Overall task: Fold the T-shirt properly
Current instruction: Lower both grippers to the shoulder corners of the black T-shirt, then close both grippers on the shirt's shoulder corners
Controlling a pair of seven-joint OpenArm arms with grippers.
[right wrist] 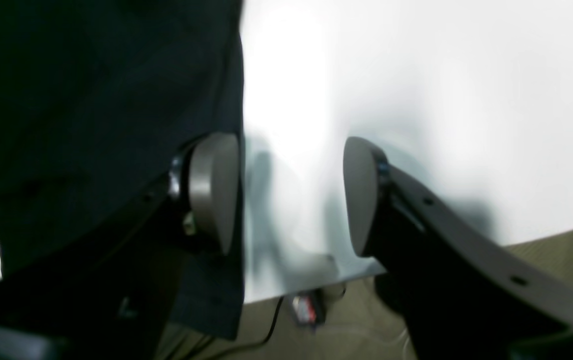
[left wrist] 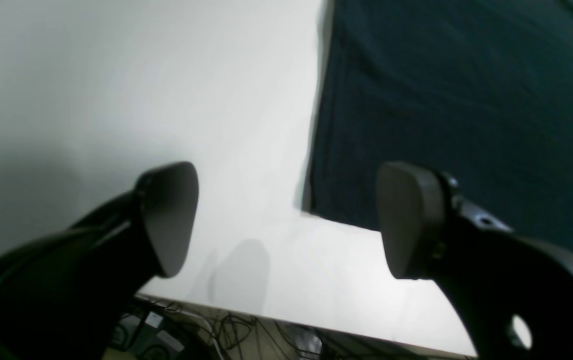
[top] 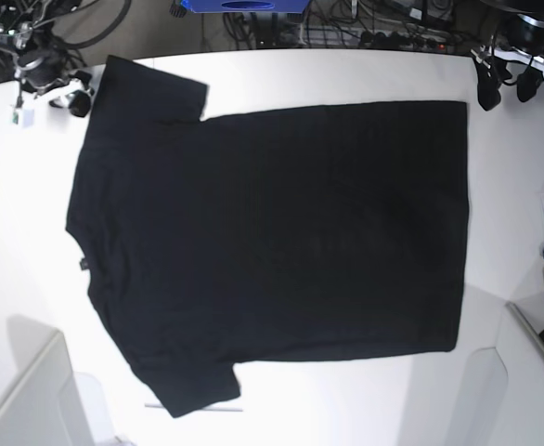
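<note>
Base view: T-shirt point(top: 281, 251) lies flat, neck left, hem right.

Base overhead — wrist views low, close

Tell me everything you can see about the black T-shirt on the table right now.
The T-shirt is plain black soft cloth with short sleeves, spread flat and unfolded on the white table. In the base view its collar points to the picture's left and its straight hem to the right, one sleeve toward the top and one toward the bottom. No print shows on the upward side; a small dark tag sits at the collar. The surface is mostly smooth with faint wrinkles. Nothing holds it: both wrist views show open jaws beside its edges.
</note>
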